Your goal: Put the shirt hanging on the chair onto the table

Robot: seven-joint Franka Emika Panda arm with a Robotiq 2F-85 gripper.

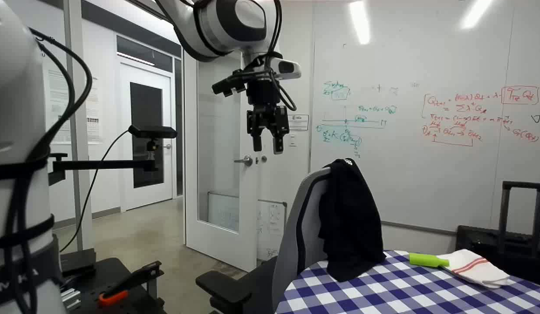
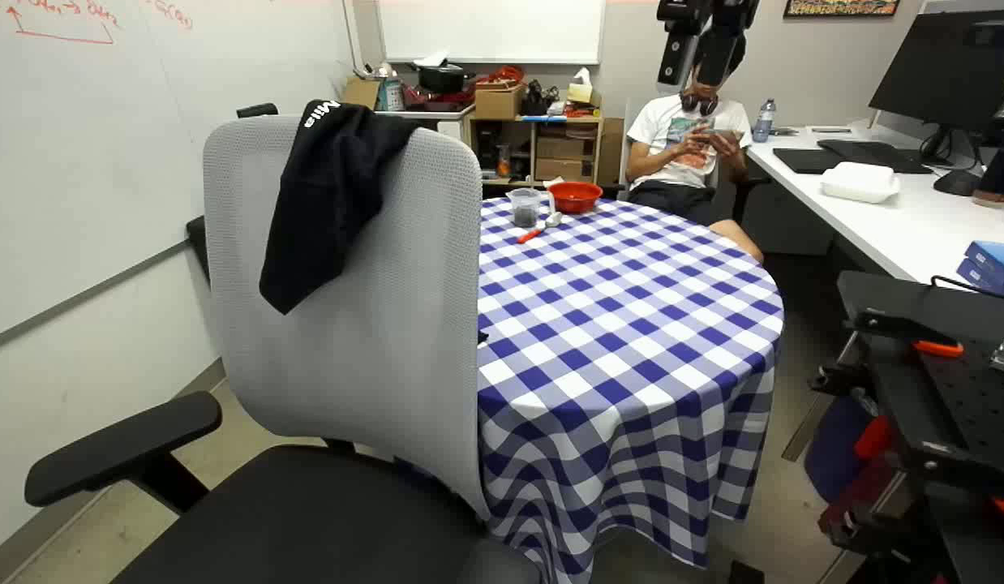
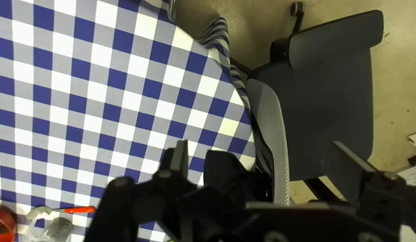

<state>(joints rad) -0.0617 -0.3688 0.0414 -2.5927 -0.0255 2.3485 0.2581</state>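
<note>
The black shirt [image 1: 350, 218] hangs over the top of the grey chair's backrest [image 1: 288, 244]. Its lower end reaches the checked table [image 1: 361, 296]. In the other exterior picture the shirt [image 2: 332, 195] drapes down the seat side of the chair [image 2: 388, 341], beside the table [image 2: 632, 324]. My gripper [image 1: 267, 147] is open and empty, above and to one side of the shirt; its fingers [image 2: 693, 77] also show at the top edge there. In the wrist view my open fingers [image 3: 258, 148] partly hide the shirt [image 3: 221, 164] beside the backrest [image 3: 273, 117].
A green object [image 1: 429, 260] and a striped white cloth [image 1: 475, 267] lie on the table. A red bowl [image 2: 573, 197], clear cup [image 2: 524, 209] and red-handled spoon [image 2: 538, 229] stand farther along. A person [image 2: 688, 146] sits behind it. A black suitcase-like box [image 1: 514, 244] stands by the whiteboard.
</note>
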